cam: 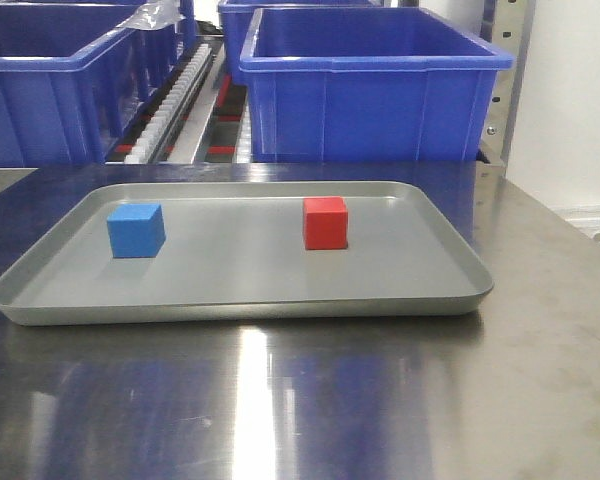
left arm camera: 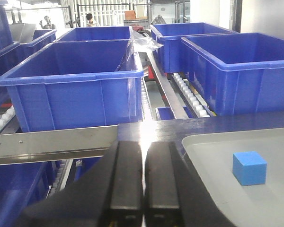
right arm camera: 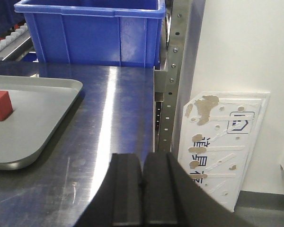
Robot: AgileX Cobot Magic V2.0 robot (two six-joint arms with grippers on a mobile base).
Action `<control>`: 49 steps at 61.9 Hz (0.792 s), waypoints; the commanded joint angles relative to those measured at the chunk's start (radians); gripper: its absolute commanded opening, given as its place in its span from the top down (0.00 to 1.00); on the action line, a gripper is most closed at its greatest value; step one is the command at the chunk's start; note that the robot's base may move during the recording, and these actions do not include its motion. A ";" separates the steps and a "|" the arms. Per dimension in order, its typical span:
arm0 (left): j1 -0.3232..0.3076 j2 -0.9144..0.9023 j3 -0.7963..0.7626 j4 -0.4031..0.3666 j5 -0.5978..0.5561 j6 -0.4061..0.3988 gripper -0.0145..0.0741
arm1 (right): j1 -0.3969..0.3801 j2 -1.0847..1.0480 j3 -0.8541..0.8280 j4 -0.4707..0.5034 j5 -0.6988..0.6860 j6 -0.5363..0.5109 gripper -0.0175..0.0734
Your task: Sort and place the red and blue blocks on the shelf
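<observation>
Exterior front-facing: red block (cam: 325, 222), blue block (cam: 136, 230) on tray (cam: 240, 288).
Blocks: likely light, rigid; pinch opposite flat faces.
Left gripper (left arm camera: 143, 152): clenched, empty.
Right gripper (right arm camera: 142, 161): clenched, empty.

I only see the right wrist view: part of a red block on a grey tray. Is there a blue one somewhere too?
Observer: Yes, a blue block sits on the same tray, toward its left side in the front view.
Operator: Do the two blocks touch?
Observer: No. The red block stands well apart from it, to its right.
Operator: What is the other claw doing?
Observer: The left gripper is shut on nothing, off to the left of the tray.
</observation>
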 commanded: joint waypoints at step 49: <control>-0.007 -0.021 0.044 -0.002 -0.082 -0.007 0.70 | -0.004 -0.022 -0.024 0.000 -0.087 -0.008 0.75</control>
